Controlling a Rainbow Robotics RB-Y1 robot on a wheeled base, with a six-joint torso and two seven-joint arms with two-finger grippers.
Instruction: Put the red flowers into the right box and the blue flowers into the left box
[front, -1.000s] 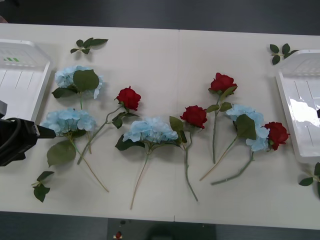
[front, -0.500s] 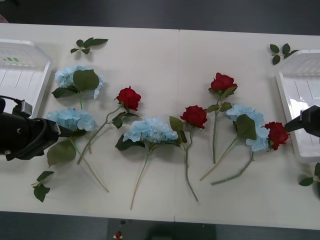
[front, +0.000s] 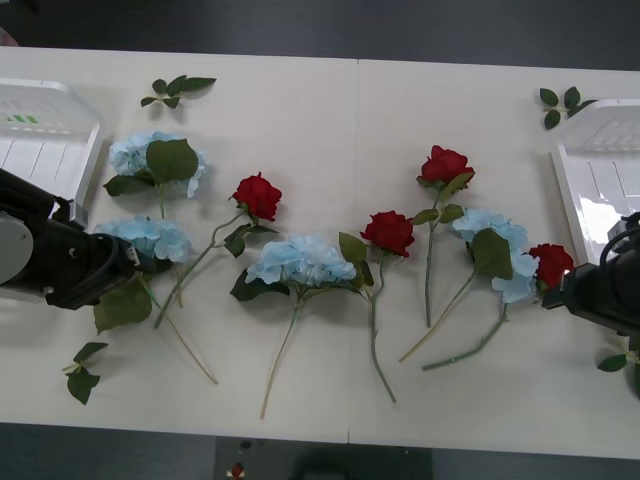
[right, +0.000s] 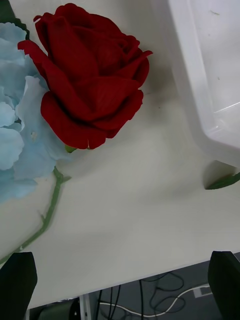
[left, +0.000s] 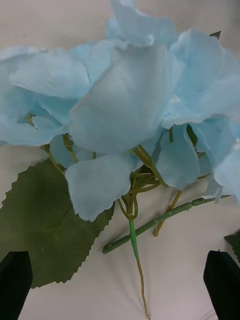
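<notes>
I judge both arms are on approach, one flower each. On my left side, I want the left gripper (front: 128, 262) to close low on the stem under the blue hydrangea (front: 140, 238), not on the fluffy petals, which would crush and slip; the crossing green stem (left: 160, 220) beside it should stay out of the pinch. Its black fingers (left: 15, 282) are spread wide and empty, the cluster just ahead. On my right, the right gripper (front: 548, 297) sits just beside the red rose (front: 552, 264), also spread wide and holding nothing. That rose touches a blue cluster (right: 17, 125), so I'd take its stem (right: 47, 215) cleanly. The right box (front: 600, 190) lies close by; the left box (front: 45, 150) is near the left arm.
</notes>
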